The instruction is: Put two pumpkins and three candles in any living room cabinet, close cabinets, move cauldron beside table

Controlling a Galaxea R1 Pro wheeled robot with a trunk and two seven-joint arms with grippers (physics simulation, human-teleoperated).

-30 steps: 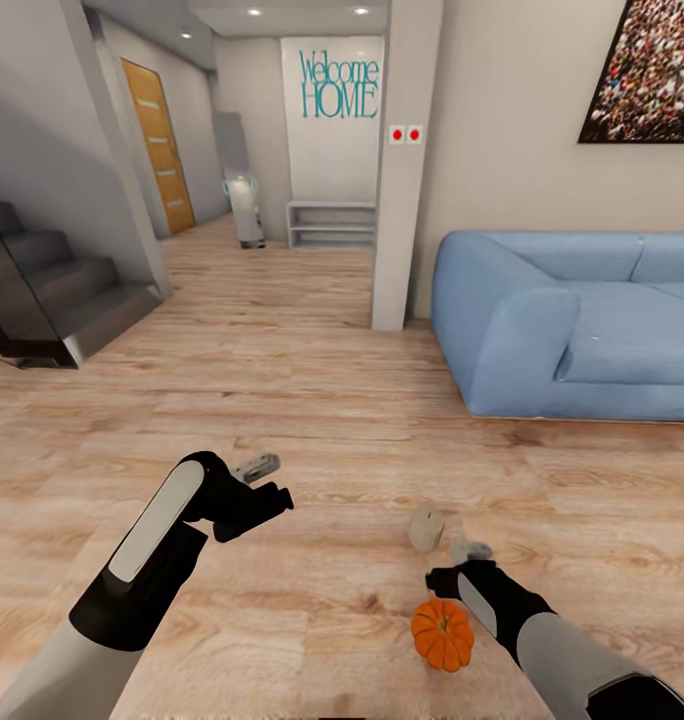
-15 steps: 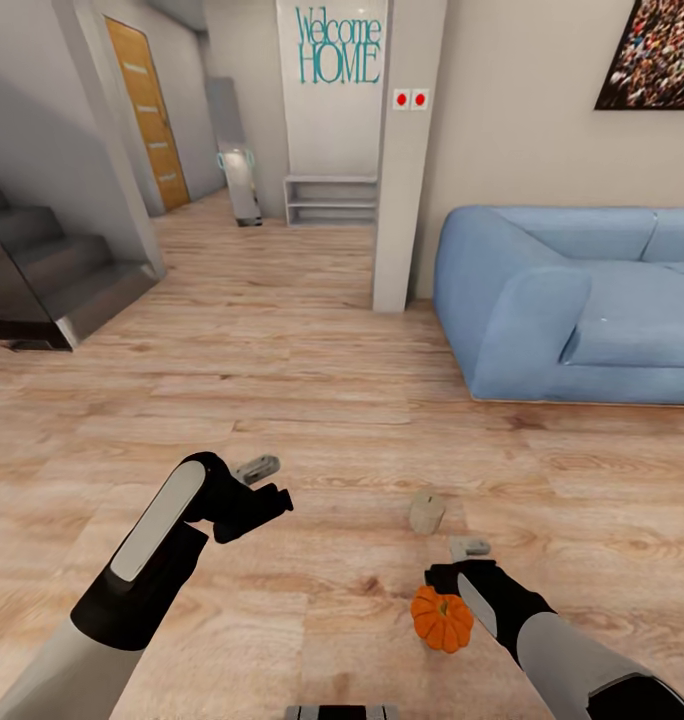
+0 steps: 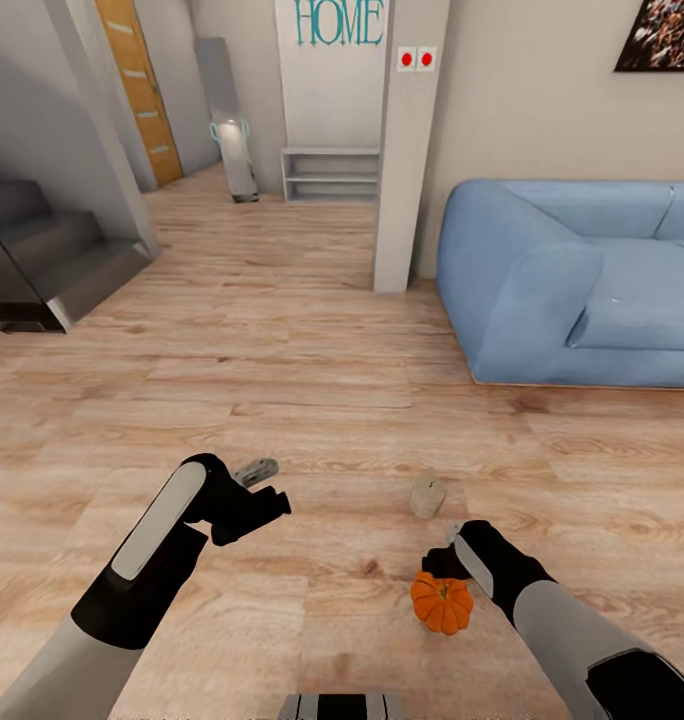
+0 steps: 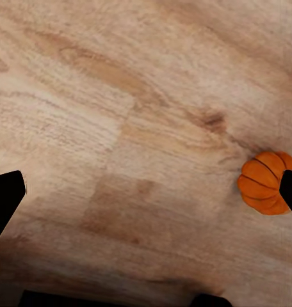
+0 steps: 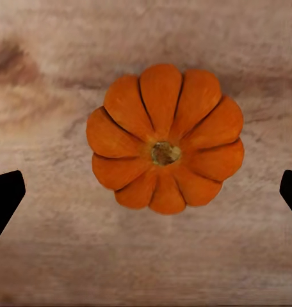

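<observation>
The jaws of the right gripper point(image 5: 146, 192) stood spread wide, released, directly above a pumpkin point(image 5: 164, 138) that sat upright on the wooden floor point(image 3: 312, 400), fingertips well to either side of it and not touching. In the head view the pumpkin point(image 3: 442, 603) lay just below the right gripper point(image 3: 452, 550). A candle point(image 3: 427, 497) stood on the floor just beyond. The left gripper point(image 3: 254, 492) hung over bare floor with jaws also released, holding nothing. Farther off were a blue sofa point(image 3: 582, 290), a white pillar point(image 3: 410, 150) and grey stairs point(image 3: 42, 260).
</observation>
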